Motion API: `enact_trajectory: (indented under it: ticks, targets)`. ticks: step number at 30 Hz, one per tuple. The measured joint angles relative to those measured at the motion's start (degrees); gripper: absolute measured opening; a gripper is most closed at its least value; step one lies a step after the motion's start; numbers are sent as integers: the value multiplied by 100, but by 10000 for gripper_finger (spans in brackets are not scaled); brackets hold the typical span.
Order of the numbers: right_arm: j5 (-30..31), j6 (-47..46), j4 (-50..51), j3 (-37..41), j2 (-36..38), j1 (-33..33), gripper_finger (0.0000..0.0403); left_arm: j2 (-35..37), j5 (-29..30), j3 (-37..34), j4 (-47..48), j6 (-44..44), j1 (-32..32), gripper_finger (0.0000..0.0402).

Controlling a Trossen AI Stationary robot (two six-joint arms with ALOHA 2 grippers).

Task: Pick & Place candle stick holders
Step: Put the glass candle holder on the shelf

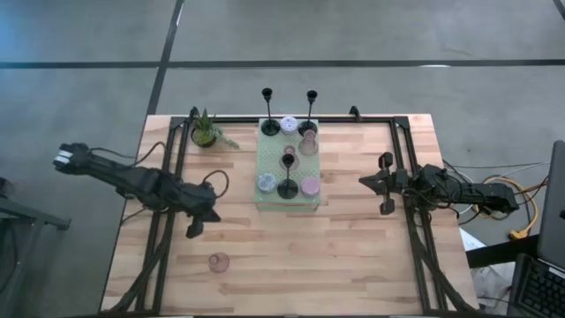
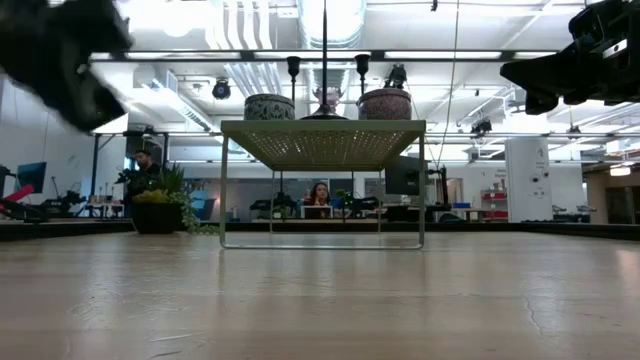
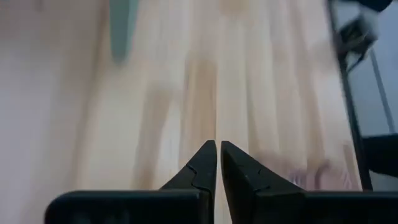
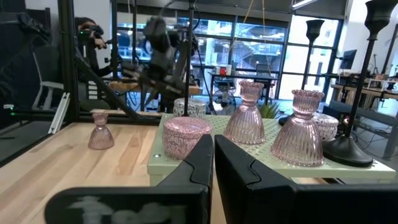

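A pale green perforated stand (image 1: 272,157) at the table's middle bears three black candlesticks (image 1: 288,185) and several small pink, lilac and pale blue cups (image 1: 310,185). One pink glass holder (image 1: 218,262) stands alone, upright on its base, on the wood near the front left, and it shows too in the right wrist view (image 4: 101,130). My left gripper (image 1: 192,233) (image 3: 217,149) is shut and hangs slanting down over bare wood, between the stand and that holder. My right gripper (image 1: 364,181) (image 4: 211,142) is shut and waits level to the right of the stand.
A small green potted plant (image 1: 206,131) stands at the far left corner. Black frame rails (image 1: 168,177) run along the table's left, right and far sides. Bare wood lies across the near half of the table. People sit in the room beyond the table (image 2: 320,195).
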State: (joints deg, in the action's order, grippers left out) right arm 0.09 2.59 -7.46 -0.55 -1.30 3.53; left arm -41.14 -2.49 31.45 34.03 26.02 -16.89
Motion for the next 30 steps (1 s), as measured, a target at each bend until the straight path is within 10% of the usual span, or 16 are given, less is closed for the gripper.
enact_trajectory:
  ticks: [14,30]
  targets:
    - [0,0,-1,0,-2,1,8,577,-1045,-892,514,770,-1452,3]
    - [-1,0,-2,0,2,0,8,624,-351,-2153,-2677,589,-2618,87]
